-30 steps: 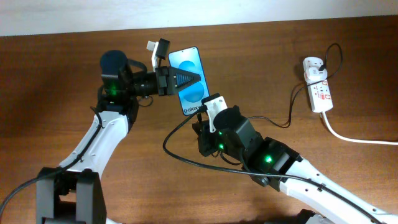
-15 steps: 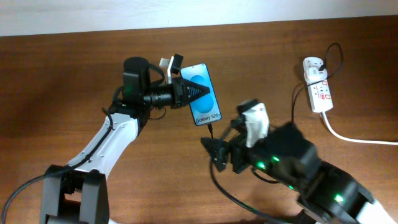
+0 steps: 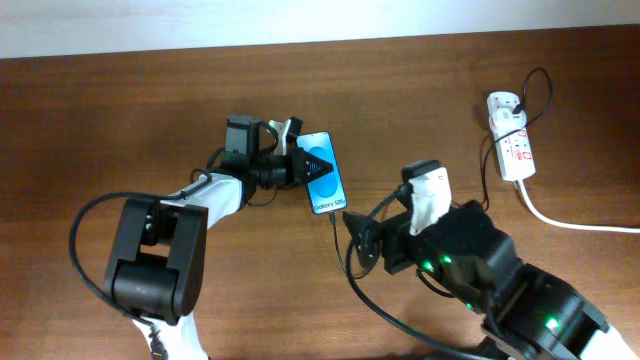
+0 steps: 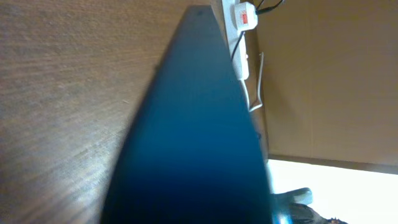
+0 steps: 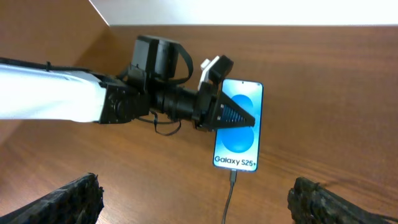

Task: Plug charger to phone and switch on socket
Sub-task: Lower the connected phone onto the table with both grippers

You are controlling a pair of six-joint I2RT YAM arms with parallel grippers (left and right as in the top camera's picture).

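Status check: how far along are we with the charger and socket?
Done: the charger tip sits in the bottom edge of the phone. In hand: the left gripper clamps the phone; the right gripper is open, holding nothing. Left: switching on the socket, which no arm is near.

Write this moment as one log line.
left gripper: clamped on phone | charger: plugged into phone | right gripper: open | socket: untouched

Brown wood table: socket, white cord, charger cable on it.
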